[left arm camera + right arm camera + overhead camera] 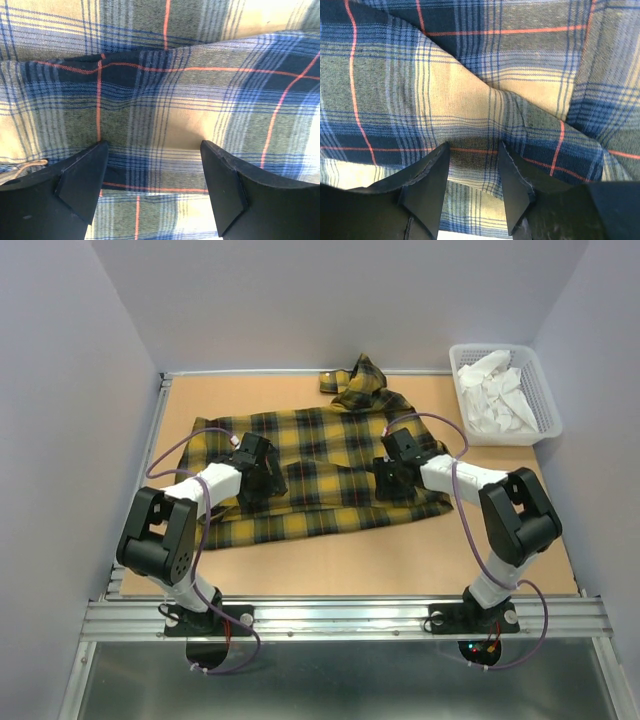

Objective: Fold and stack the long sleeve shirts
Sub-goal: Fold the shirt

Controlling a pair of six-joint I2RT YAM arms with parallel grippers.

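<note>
One long sleeve shirt (320,445), yellow and dark plaid, lies spread across the middle of the table, with a bunched part (362,380) at its far edge. My left gripper (262,478) hovers low over the shirt's left half. In the left wrist view this gripper (154,150) is wide open, and only folded plaid cloth (165,85) lies under it. My right gripper (388,480) is down on the shirt's right half. In the right wrist view its jaws (473,150) stand part open astride a folded edge of the cloth (470,100). The cloth between them lies folded.
A white mesh basket (543,390) holding white cloth pieces stands at the back right corner. Bare brown tabletop (400,560) runs along the near side of the shirt. Grey walls close in the left, right and back.
</note>
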